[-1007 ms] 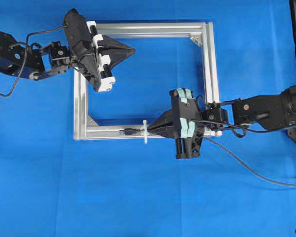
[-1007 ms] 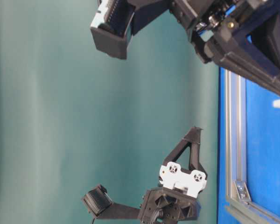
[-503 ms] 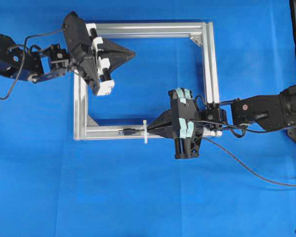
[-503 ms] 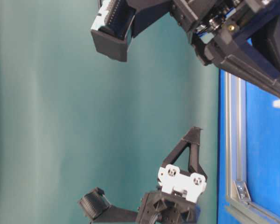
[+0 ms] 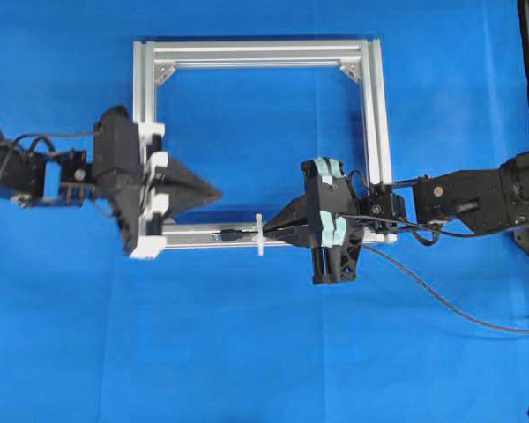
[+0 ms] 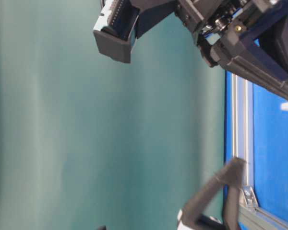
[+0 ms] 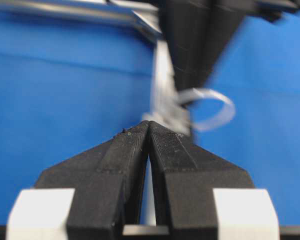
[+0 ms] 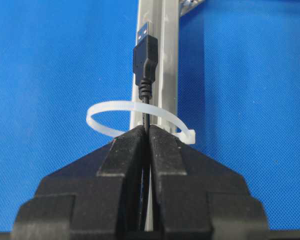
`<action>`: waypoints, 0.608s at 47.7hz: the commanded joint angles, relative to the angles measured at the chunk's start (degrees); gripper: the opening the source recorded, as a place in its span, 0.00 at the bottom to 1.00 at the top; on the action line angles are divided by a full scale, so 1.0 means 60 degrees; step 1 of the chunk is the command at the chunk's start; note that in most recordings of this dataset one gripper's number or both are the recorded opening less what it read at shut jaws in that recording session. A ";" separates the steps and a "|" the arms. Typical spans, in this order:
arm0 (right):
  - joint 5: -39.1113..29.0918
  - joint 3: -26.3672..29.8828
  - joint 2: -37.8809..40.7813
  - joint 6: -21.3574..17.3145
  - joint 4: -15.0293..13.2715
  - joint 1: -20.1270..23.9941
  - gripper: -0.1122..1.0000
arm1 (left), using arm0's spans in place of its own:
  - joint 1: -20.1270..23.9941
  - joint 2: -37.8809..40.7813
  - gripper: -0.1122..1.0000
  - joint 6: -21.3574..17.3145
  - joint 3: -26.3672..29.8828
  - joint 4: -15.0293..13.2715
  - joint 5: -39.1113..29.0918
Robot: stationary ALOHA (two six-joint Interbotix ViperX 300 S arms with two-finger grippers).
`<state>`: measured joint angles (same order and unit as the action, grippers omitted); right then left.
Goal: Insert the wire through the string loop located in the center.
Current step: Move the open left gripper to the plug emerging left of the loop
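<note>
The right gripper is pinching the wire between its clenched jaws just behind the plug, and the plug is already poking out past the string loop; in the right wrist view the thin black cord is passing through the white ring, with the tips sitting right against its near side. From overhead the plug is lying along the lower bar of the frame, its long axis running with the bar and its metal tip pointing toward the left arm.

The left gripper is hanging with its jaws pressed together on nothing, tips aimed across the frame opening toward the right, a little to the far side of the lower bar. The plug is lying just beside and slightly nearer the camera's bottom edge than those tips (the left wrist view is too blurred to show the plug itself, only the loop and bar ahead). So the left arm is plainly the one on the side of the free end. To my eye the threading is largely done, and the coming move would need the left jaws parting first, then lining up across the plug's length to draw it onward
</note>
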<state>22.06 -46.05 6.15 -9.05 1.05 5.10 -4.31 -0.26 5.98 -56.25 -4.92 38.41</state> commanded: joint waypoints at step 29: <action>0.0059 0.0103 -0.0117 0.0000 0.0015 0.0088 0.08 | -0.0879 -0.0381 0.10 0.0439 0.0249 0.0044 -0.0908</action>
<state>22.06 -46.05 6.15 -9.05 1.05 5.45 -9.40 -1.49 8.79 -55.72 -4.92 32.70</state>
